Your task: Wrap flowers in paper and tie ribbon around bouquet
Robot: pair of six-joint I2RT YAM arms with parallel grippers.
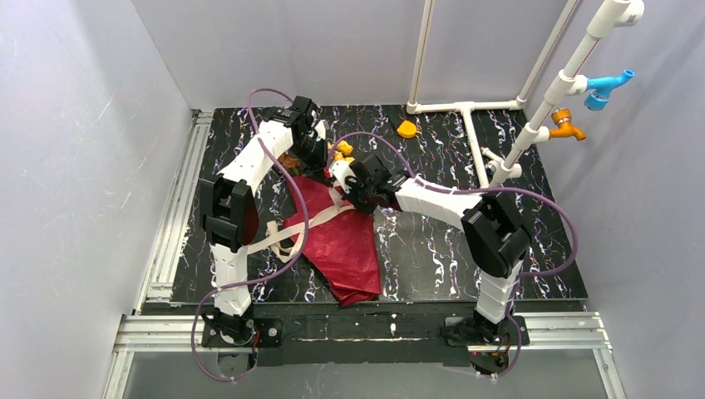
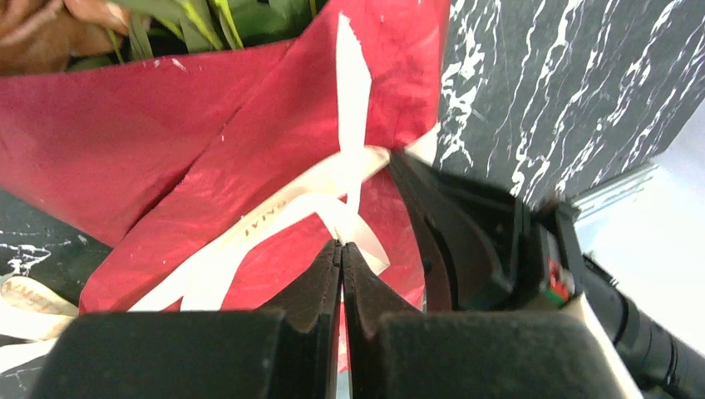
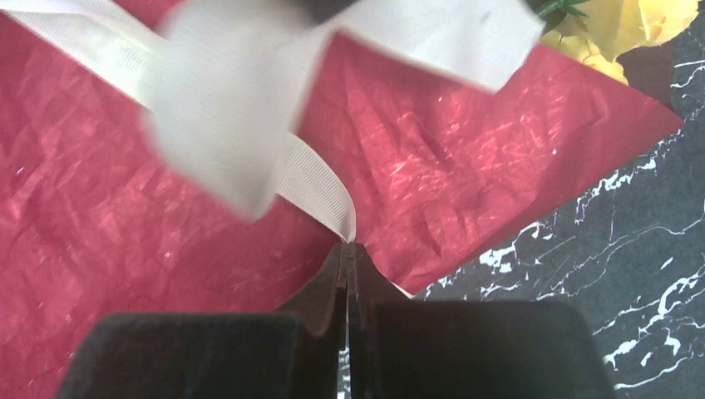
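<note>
Ribbon crosses red paper — orange wedge well apart.

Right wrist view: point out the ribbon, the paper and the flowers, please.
ribbon [image 3: 320,187], right wrist view, on the sharp ribbed strip near the picture's middle.
paper [image 3: 125,258], right wrist view, on the crinkled red surface at the left.
flowers [image 3: 644,21], right wrist view, on the yellow bloom in the top right corner.

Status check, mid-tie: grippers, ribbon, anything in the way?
Right gripper shut on ribbon. Left gripper shut, tips at ribbon, hold unclear. Ribbon lies across paper-wrapped bouquet. Grippers crowd each other; nothing else in the way.
</note>
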